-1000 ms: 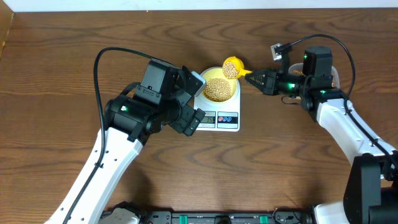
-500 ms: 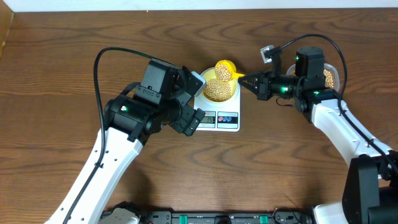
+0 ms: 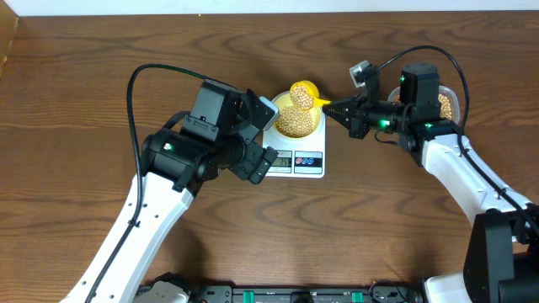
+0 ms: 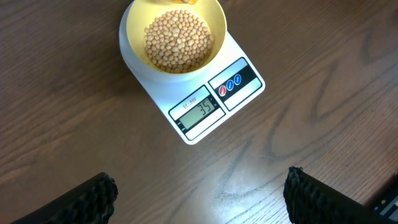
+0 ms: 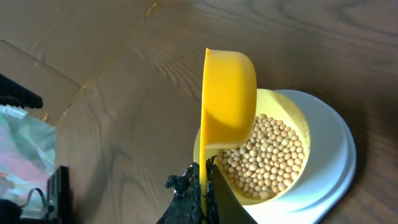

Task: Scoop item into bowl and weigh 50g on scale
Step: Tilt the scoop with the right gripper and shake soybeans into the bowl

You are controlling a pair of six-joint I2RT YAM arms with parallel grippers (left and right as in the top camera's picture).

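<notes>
**Beans [image 4: 179, 38] sitting in bowl on scale, scoop over the rim**

R claw [image 5: 205, 186] is clamping fully closed on the thin handle of the yellow scoop [image 5: 229, 93], pinching it edge-on. Scoop is hanging tipped on its side just above the bowl [image 4: 219, 25] rim, on the side away from the display. In the overhead view it's carrying some beans. Bowl is sitting on the scale [image 4: 163, 93], covering most of the top, & is holding a heap of beans approx. centred. Display [image 4: 200, 109] is showing 35. L claw [image 4: 199, 186] is hovering near the scale's display side w/ jaws spread wide, nothing between them, both fingers apart from the scale. Tub [image 3: 449, 103] w/ more beans is lying behind R arm, mostly hidden. Everything is resting on the wood table [image 4: 323, 124].
</notes>
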